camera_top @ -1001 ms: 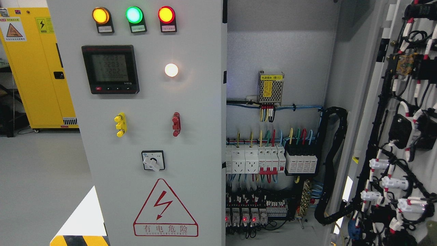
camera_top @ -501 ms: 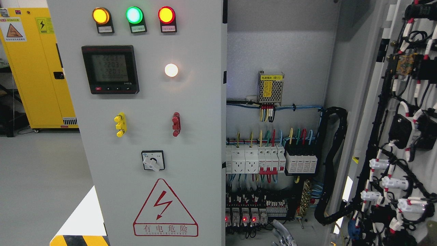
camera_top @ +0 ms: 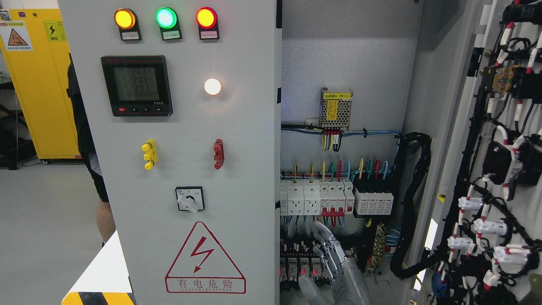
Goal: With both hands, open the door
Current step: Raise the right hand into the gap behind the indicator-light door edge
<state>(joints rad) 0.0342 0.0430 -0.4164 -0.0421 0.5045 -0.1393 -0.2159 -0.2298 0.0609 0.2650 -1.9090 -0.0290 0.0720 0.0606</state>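
grey floor (camera_top: 46,220) spreads at the left of the head view, with a yellow cabinet (camera_top: 40,84) standing at the far left; partly hidden behind the edge of the near panel is a person (camera_top: 91,152) in dark clothes, one bare leg showing down by the floor; a white patch with a yellow-and-black striped strip (camera_top: 99,298) under it sits at the bottom left. filling the middle is the left door (camera_top: 220,127) of a grey electrical cabinet, closed flat toward the camera; across its top sit an amber lamp (camera_top: 125,19), a green lamp (camera_top: 166,18) and a red lamp (camera_top: 206,18), all lit; below them a black meter (camera_top: 137,85) with a dim screen, a glowing white lamp (camera_top: 212,86), a yellow handle (camera_top: 149,154), a red handle (camera_top: 218,153), a rotary switch (camera_top: 189,199) and a red lightning warning triangle (camera_top: 205,259). to the right of that door the cabinet stands open, showing its inside (camera_top: 347,55): a small metal box with a yellow label (camera_top: 335,109), a row of white breakers (camera_top: 315,198) under coloured wires, and lower rows of relays with small red lights; a thick black cable loop (camera_top: 413,203) hangs beside them. the right door (camera_top: 499,148) is swung wide open at the far right, its inner face crowded with black wiring and white connectors. one silver hand (camera_top: 334,264) rises from the bottom edge just right of the middle, in front of the relays, fingers (camera_top: 324,237) extended upward and slightly apart, holding nothing and touching neither door.
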